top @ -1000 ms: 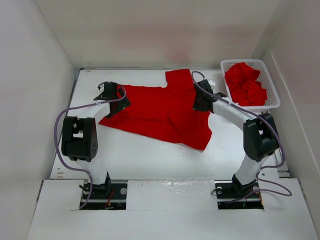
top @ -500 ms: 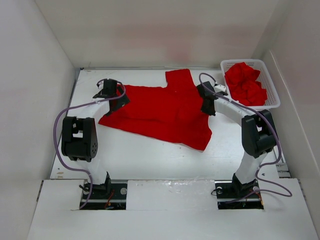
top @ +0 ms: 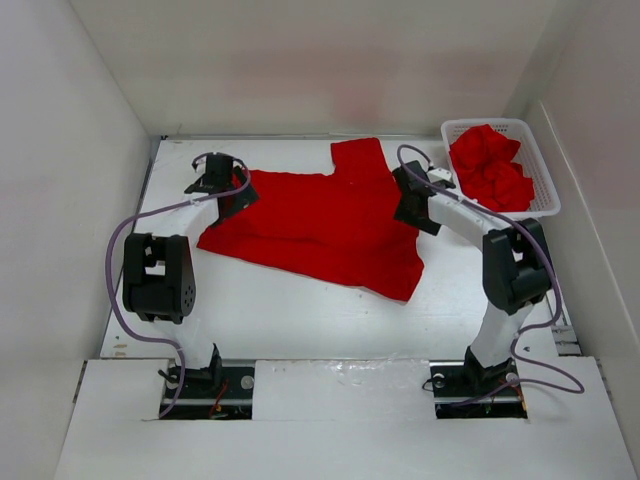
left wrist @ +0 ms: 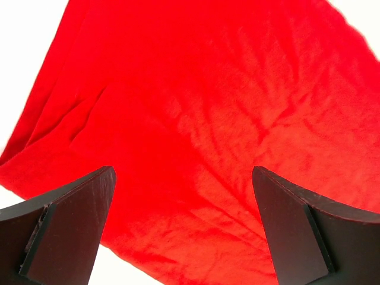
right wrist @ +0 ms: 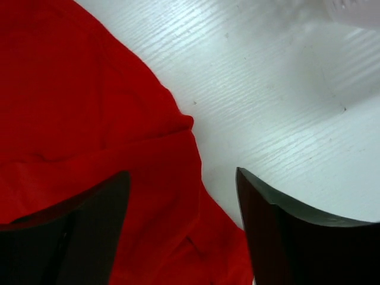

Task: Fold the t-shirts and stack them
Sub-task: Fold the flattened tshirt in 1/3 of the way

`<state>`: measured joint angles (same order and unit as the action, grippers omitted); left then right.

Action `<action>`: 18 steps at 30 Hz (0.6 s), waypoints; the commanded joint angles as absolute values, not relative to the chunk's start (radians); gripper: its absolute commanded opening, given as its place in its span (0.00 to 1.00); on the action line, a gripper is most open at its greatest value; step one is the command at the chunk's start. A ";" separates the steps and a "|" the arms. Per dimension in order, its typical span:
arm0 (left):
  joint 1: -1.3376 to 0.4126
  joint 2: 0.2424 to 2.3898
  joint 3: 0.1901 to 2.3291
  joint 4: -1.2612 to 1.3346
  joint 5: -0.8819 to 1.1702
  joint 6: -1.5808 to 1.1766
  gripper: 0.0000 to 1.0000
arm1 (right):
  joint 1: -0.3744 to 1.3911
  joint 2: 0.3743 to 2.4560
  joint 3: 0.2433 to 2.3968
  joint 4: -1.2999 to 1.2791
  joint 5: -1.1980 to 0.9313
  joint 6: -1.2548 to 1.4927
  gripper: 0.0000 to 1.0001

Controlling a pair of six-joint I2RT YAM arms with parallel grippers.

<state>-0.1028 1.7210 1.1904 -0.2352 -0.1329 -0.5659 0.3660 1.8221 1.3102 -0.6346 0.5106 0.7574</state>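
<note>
Spread open on far half of white table top [top: 300,310]: one plain bright red short-sleeved cloth t-shirt [top: 320,225], mostly flat with light creases, one flap sticking out toward far wall, near-right corner hanging toward near side; probably laid out this way ready for a first fold

Over that shirt's left edge, left black two-finger gripper [top: 222,188], fingers [left wrist: 71,225] spread wide, nothing between them, only cloth underneath; likely poised to take that edge

At shirt's right edge, right black two-finger gripper [top: 408,195], fingers [right wrist: 89,225] apart too, gripping nothing; left finger above cloth, right finger above bare table, so straddling the edge, having just let go of the cloth there

Far right, just beside right arm: white plastic mesh basket [top: 549,185] holding crumpled heap of more red shirts [top: 490,165], unfolded, count impossible to tell

No folded stack visible anywhere; task judged early, first shirt not yet folded
</note>
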 commanded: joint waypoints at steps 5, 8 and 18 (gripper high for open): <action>-0.095 1.657 1.276 -0.264 -0.147 -0.561 1.00 | 0.416 1.683 1.393 -0.634 0.456 0.683 1.00; -0.095 1.620 1.207 -0.273 -0.147 -0.594 1.00 | 0.497 1.614 1.367 -0.634 0.456 0.673 1.00; -0.019 1.598 1.086 -0.262 -0.134 -0.667 1.00 | 0.658 1.605 1.106 -0.407 0.215 0.672 1.00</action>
<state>-0.0788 1.6077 1.1015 -0.2745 -0.1585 -0.6403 0.6895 1.5799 1.1744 -0.4923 0.3050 0.6674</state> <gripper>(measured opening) 0.993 0.999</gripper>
